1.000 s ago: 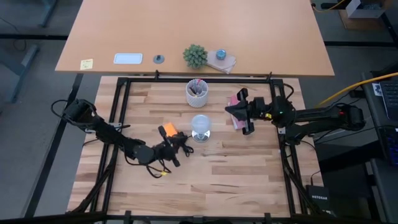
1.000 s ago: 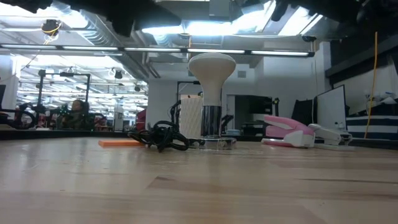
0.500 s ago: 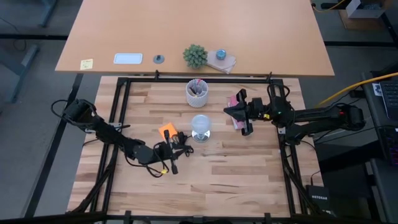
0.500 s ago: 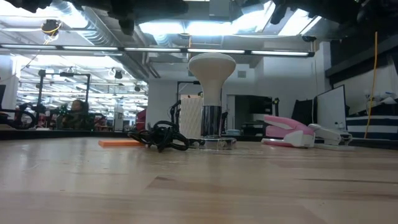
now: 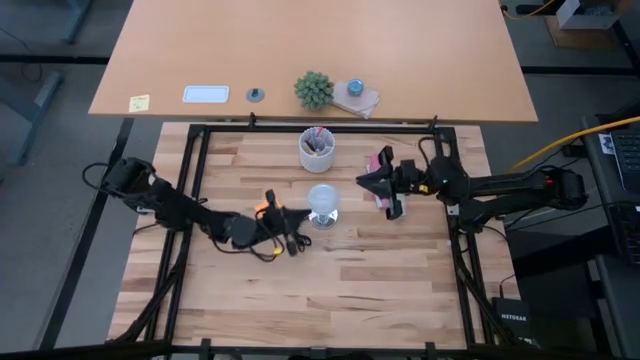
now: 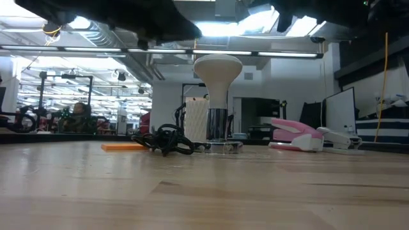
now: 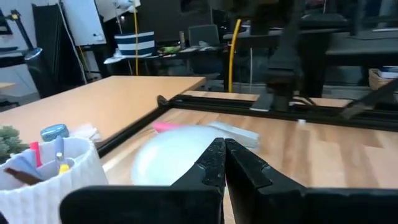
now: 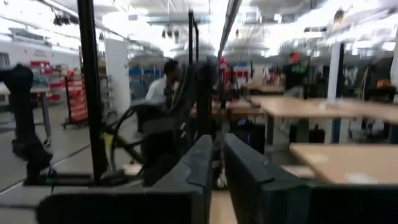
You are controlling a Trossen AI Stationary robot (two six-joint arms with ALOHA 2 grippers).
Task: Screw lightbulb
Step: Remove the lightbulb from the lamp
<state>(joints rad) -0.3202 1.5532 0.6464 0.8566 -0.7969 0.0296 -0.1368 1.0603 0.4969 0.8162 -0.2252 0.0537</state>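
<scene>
The lightbulb is standing upright near the middle of the table, its long axis vertical, rounded wide end up and narrow greyish base seated in the round silvery fitting. The left gripper, fingers pressed together and holding nothing, is hovering just beside the bulb on the side toward the table's left edge; in the left wrist view the bulb's dome is sitting directly ahead of the fingertips. The right gripper is hovering farther off, toward the right edge, above the pink stapler; its fingers are showing a narrow gap with nothing between them. The left arm is judged the nearer of the two, so a grasp would be coming in sideways against an upright axis.

Count: one lightbulb, one fitting with one bundled black cord, one white cup of pens toward the far edge, one orange flat piece, two staplers, two grippers.
</scene>
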